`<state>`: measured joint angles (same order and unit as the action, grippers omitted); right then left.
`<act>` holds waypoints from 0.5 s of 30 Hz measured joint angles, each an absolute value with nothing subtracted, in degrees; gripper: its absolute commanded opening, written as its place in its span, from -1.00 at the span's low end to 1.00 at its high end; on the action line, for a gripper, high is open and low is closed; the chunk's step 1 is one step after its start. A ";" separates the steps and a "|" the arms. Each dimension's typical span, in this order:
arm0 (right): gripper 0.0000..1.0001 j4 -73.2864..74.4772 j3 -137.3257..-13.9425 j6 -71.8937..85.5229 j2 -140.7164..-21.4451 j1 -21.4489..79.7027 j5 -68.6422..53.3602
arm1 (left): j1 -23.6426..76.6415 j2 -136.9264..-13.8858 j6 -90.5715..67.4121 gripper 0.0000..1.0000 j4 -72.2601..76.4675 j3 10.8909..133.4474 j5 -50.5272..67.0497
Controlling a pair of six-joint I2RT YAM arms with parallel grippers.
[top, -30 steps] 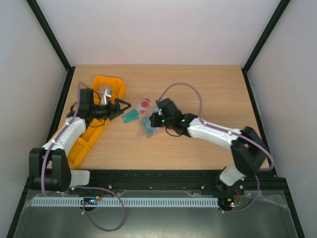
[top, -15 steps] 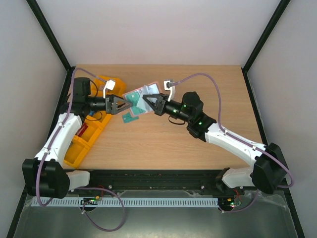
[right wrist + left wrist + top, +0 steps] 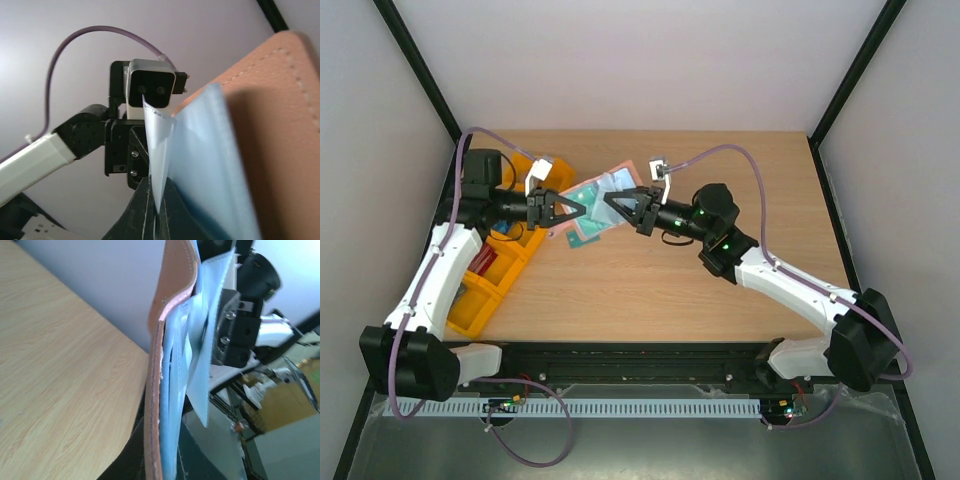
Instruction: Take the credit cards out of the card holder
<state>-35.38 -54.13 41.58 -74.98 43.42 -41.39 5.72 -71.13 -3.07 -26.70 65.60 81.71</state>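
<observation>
Nearest, on the left of the table (image 3: 660, 300): orange bins (image 3: 470, 305), running back under the left arm. Farther in, flat on the wood and touched by neither arm: a teal-green credit card (image 3: 584, 237), a little nearer than the tips of the left end effector (image 3: 577, 207). Beyond that, held up off the table between both arms: the card holder (image 3: 612, 182), spread open, reddish-brown outside, grey-blue inside, with a teal patch on its left half; card or pocket, cannot tell. Gripped on the left by the left end effector, closed on the stitched brown edge, as seen edge-on from the left wrist. Pinched on the right by the right end effector (image 3: 612, 202), closed on a pale blue inner leaf.
</observation>
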 measured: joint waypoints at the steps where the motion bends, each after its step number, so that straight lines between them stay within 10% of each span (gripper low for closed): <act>1: -0.56 -34.72 -54.15 41.12 -74.94 42.96 -40.97 | 5.39 -71.13 -2.96 -0.95 -27.59 65.76 81.30; 6: -0.17 -17.41 -55.92 35.55 -73.93 40.03 -24.45 | 6.07 -71.11 -0.08 -0.95 -33.80 69.80 53.25; 15: -0.20 -3.77 -59.29 24.69 -74.39 45.54 -17.52 | 22.44 -72.88 11.38 -0.95 -36.07 73.73 -6.35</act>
<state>-3.77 -59.29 24.69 -74.39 45.54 -17.52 22.44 -72.88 11.38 -36.07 73.73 -6.35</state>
